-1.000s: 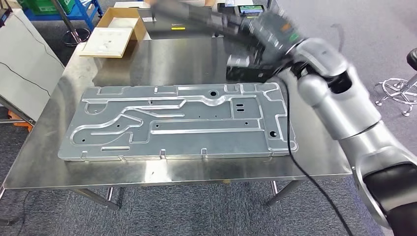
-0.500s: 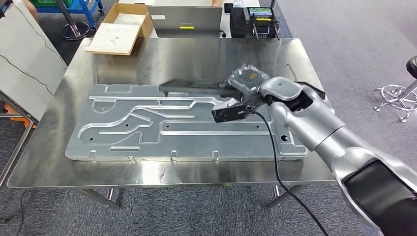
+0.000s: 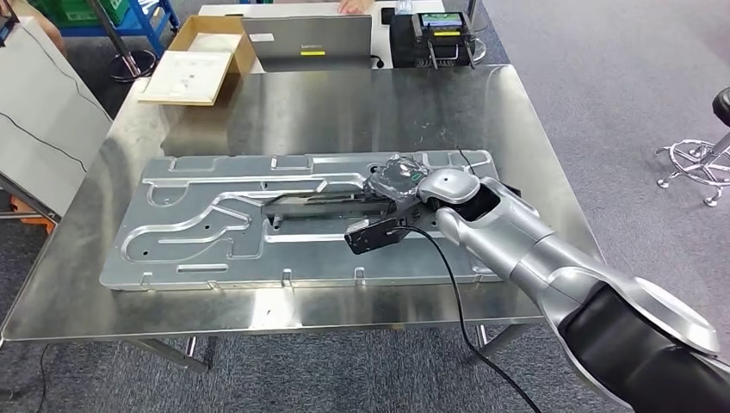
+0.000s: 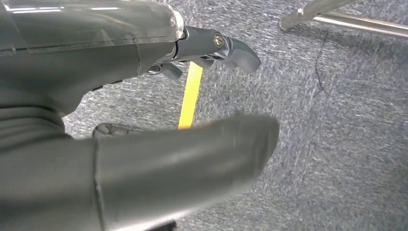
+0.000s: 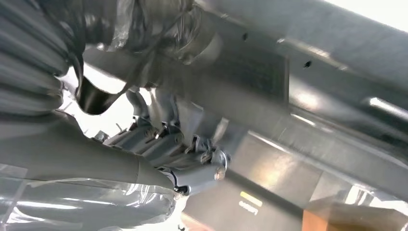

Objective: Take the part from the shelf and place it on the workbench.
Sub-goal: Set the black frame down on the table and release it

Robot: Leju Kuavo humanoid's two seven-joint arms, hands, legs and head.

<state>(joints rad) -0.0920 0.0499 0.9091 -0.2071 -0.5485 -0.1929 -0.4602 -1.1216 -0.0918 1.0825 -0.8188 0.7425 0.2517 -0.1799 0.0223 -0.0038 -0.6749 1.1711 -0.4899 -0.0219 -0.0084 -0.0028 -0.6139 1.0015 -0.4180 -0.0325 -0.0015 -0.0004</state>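
A: Any containers around?

B: One, a shallow cardboard box (image 3: 207, 53) at the far corner of the workbench (image 3: 77, 297), well beyond the right hand and off to its left. Its flaps are open and a white sheet or insert lies flat inside; I cannot make out anything else in it.

A: And the part?

B: The part (image 3: 198, 228) lies flat on the steel workbench, directly under the right hand and stretching away to its left. It is a large, long grey metal plate with raised ribs tracing curved and straight channels, small round holes, a couple of slots, and little tabs along its near edge. It looks matte against the shiny tabletop.

A: What is the right hand doing?

B: The right hand (image 3: 387, 194), wrapped in clear plastic, sits over the plate's right half, with a long dark bar (image 3: 314, 201) running out from it to the left, low above the plate. From the wrist camera the fingers (image 5: 192, 163) look curled around something dark, but I cannot tell whether they truly grip it.

A: The left hand?

B: The left hand (image 4: 144, 110) hangs over grey carpet, thumb and fingers apart, nothing in them.

A: Anything beyond the right hand?

B: A closed grey laptop (image 3: 307, 41) and a small black device (image 3: 430, 39) with a lit screen.
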